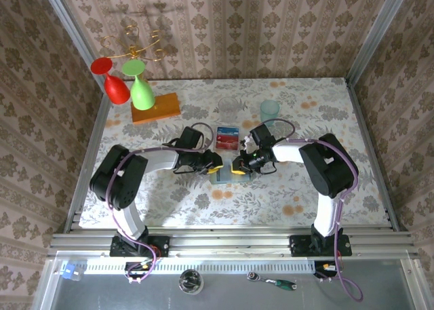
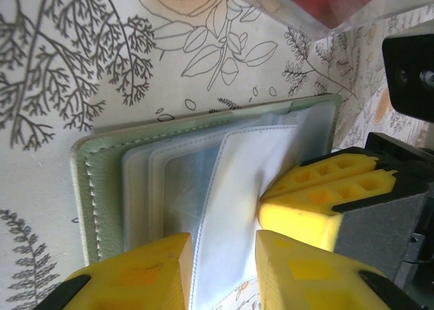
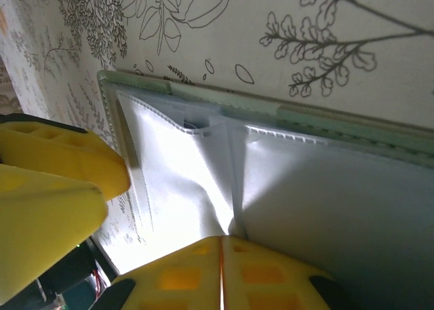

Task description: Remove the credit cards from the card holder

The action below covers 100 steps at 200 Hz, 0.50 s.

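Where the two arms meet at the middle of the flowered table (image 1: 319,113), the card holder (image 2: 102,181) lies opened flat, with its pale green cover down and its clear plastic sleeves facing up. The left gripper (image 2: 222,249) comes at it from the left with its yellow fingers spread, one on either side of a loose sleeve page that runs through the gap. The right gripper (image 3: 221,249) faces it from the other side. Its fingers are pressed tight together and the tips are set against the fold of the sleeves; I cannot tell whether a film of plastic is nipped between them. The two sets of fingertips are just beside each other over the holder. The credit cards (image 1: 228,138), red with a blue one, sit in a clear plastic box on the table just beyond the holder, apart from it. Farther back stand a clear glass (image 1: 228,108) and a teal cup (image 1: 270,110).
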{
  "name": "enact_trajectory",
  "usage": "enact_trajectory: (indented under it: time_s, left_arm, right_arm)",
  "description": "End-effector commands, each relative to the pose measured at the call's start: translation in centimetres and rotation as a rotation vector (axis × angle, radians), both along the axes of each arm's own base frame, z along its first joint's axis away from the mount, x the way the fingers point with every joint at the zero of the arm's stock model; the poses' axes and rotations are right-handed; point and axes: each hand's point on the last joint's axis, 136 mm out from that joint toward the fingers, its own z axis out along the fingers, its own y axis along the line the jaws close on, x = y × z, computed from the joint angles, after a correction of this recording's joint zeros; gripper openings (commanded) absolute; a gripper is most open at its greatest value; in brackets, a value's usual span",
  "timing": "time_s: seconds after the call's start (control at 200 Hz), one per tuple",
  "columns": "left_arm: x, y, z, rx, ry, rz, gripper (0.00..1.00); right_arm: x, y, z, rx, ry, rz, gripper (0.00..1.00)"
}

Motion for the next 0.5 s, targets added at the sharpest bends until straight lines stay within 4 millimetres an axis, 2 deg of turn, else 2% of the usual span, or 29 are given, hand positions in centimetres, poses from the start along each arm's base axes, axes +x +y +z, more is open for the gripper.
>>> enact_trajectory:
  time_s: [0.0,0.315,0.495]
  left_arm:
    - [0.13,-0.68,0.05,-0.001,0.006,-0.022,0.32]
    - [-0.18,-1.06,-0.61,0.011,0.028,-0.034,0.32]
    - [-0.21,-1.52,-0.26,-0.004,0.022,-0.044,0.31]
  right_arm:
    - [-1.03,-0.76,-2.34,-0.03,0.05,0.004,0.1]
    - [-1.05,-0.97,-2.49,-0.025,0.053,-0.002,0.1]
    - [-1.05,-1.09,-2.58,-0.026,0.054,-0.006,0.1]
